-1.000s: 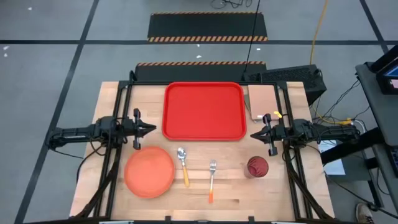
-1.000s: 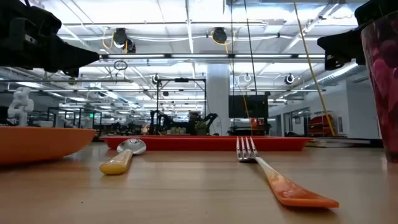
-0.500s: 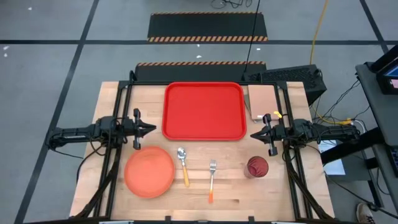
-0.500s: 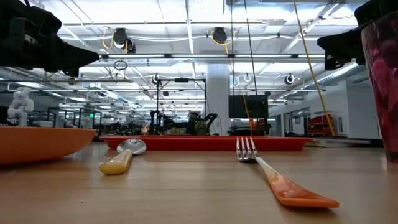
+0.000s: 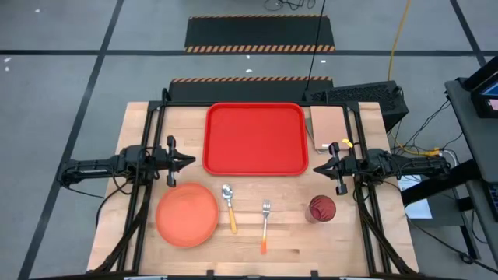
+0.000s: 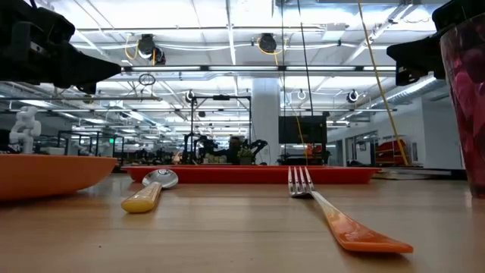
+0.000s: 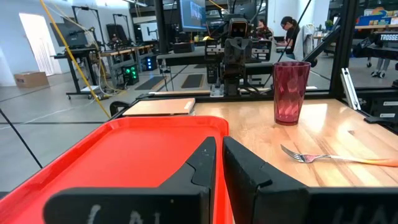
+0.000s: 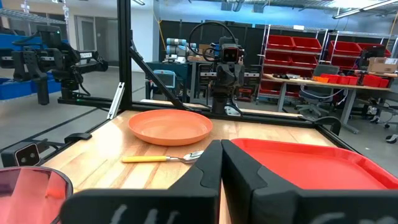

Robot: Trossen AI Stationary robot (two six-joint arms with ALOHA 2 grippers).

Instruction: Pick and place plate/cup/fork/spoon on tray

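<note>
The red tray [image 5: 255,138] lies at the table's far middle. The orange plate [image 5: 187,214] rests flat at the near left. The spoon [image 5: 229,205] and the fork [image 5: 265,224] lie beside it toward the right, handles toward the near edge. The dark red cup [image 5: 321,208] stands upright at the near right. My left gripper [image 5: 191,160] is shut and empty off the tray's left edge. My right gripper [image 5: 317,168] is shut and empty off the tray's right edge.
A tan-pink pad [image 5: 327,125] lies at the far right beside the tray. Dark frame rails [image 5: 148,148] run along both table sides. Bare wood lies between the tray and the tableware.
</note>
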